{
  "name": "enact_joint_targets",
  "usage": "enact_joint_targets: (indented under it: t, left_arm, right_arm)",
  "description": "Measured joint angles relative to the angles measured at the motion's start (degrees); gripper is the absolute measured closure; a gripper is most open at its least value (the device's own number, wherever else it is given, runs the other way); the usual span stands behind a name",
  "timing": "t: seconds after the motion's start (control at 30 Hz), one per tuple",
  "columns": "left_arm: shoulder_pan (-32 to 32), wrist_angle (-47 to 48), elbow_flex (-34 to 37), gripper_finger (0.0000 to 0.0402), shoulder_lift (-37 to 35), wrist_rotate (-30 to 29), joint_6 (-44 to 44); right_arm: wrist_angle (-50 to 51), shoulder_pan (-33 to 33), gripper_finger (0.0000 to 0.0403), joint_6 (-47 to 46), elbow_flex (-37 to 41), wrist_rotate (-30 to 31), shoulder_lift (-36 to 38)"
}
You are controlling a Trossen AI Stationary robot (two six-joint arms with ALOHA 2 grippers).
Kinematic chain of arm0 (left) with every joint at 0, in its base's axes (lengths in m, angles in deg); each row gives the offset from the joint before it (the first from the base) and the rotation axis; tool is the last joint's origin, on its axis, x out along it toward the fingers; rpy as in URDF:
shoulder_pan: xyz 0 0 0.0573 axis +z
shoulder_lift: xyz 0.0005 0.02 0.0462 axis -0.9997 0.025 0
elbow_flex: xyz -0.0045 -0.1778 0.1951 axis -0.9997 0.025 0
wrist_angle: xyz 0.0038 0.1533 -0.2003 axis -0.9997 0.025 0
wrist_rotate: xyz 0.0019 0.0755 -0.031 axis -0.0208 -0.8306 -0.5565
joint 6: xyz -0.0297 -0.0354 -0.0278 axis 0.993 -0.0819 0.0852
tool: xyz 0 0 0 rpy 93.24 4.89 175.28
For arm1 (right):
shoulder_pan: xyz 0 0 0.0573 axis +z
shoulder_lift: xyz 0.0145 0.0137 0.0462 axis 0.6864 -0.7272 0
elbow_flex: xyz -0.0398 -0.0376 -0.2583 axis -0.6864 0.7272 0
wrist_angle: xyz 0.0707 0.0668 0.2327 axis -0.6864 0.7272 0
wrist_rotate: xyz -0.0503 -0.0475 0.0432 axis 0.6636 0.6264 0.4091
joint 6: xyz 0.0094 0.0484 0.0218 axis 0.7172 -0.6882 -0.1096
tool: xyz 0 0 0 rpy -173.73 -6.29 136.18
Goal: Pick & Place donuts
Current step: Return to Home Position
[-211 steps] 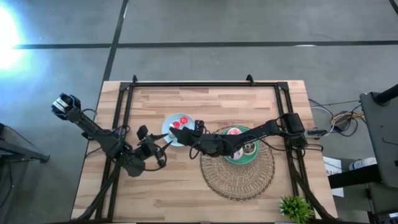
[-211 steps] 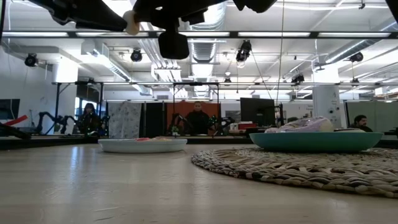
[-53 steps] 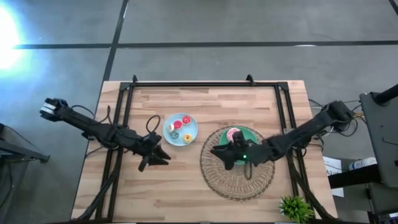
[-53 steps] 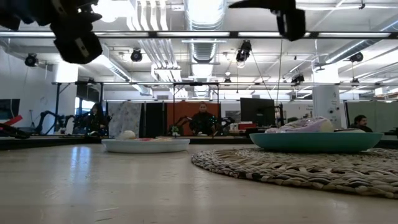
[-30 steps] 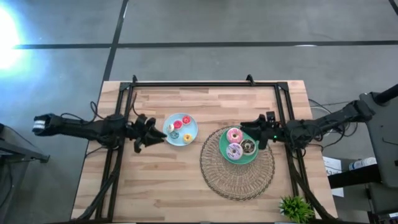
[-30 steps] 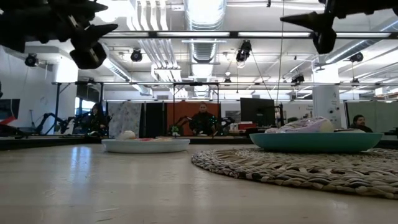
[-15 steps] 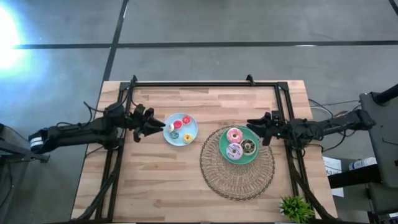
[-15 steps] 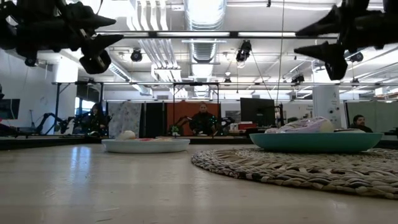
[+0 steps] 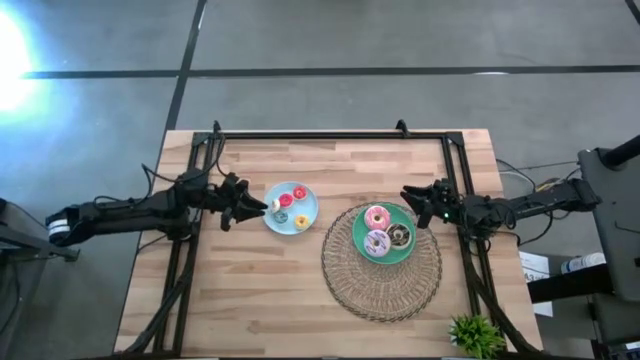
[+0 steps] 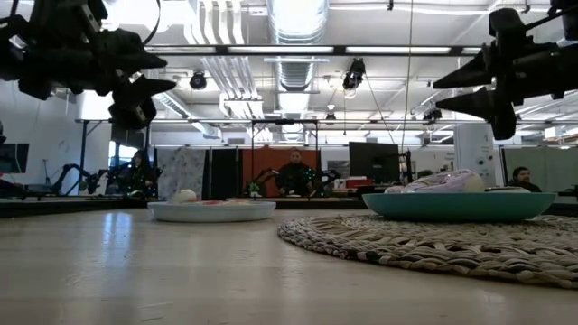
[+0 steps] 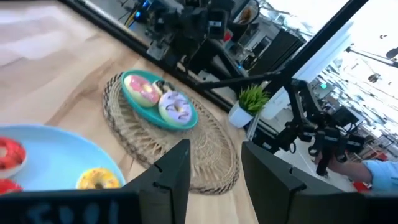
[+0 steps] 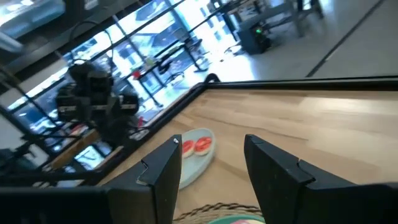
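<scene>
High view: the left claw [image 9: 256, 207] is seen at the left edge of the blue plate [image 9: 312, 207], and the right claw [image 9: 410, 204] just beyond the upper right edge of the green plate [image 9: 357, 236]. In the low view both are shown raised well above the bench [image 9: 290, 300], the left claw [image 10: 161, 72] over the blue plate's side and the right claw [image 10: 438, 97] over the green one's. Each claw is held partly open; nothing is gripped or touched by either, as is confirmed in the wrist views, where only empty space lies between the fingers [image 11: 171, 180] of the left and the fingers [image 12: 161, 171] of the right.

Five small donuts [image 9: 299, 191] are laid on the blue plate: two red, one yellow, one white, one teal. The pink donut [image 9: 376, 217], lilac donut [image 9: 376, 241] and brown donut [image 9: 399, 236] are gathered on the green plate, which is set on the mat [image 9: 380, 295].
</scene>
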Motion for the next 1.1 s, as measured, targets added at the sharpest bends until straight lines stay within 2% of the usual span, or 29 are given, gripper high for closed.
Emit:
enact_joint_targets:
  t: [0.1,0.4,0.53,0.77,1.1]
  left_arm:
    - [-1.08,0.55,1.26,0.0284,-1.66,-0.48,0.04]
    - [-6.53,2.0,9.57,0.0284,-17.07,-0.85,0.07]
    - [-8.79,12.06,9.47,0.0284,-22.12,-0.92,-0.1]
    - [-11.57,11.95,9.54,0.0284,-30.03,-0.8,-0.12]
    - [-15.63,10.63,9.6,0.0284,-30.34,-0.95,0.09]
  right_arm:
    - [0.01,0.0,0.0236,-0.02,0.75,0.34,-0.01]
    - [0.02,0.0,0.0236,0.11,1.41,0.51,0.01]
    - [1.93,0.0,0.0236,1.7,1.44,2.39,0.09]
    - [8.22,0.04,0.0236,1.57,1.46,4.4,0.2]
    - [13.77,0.04,0.0236,1.46,1.55,4.52,0.11]
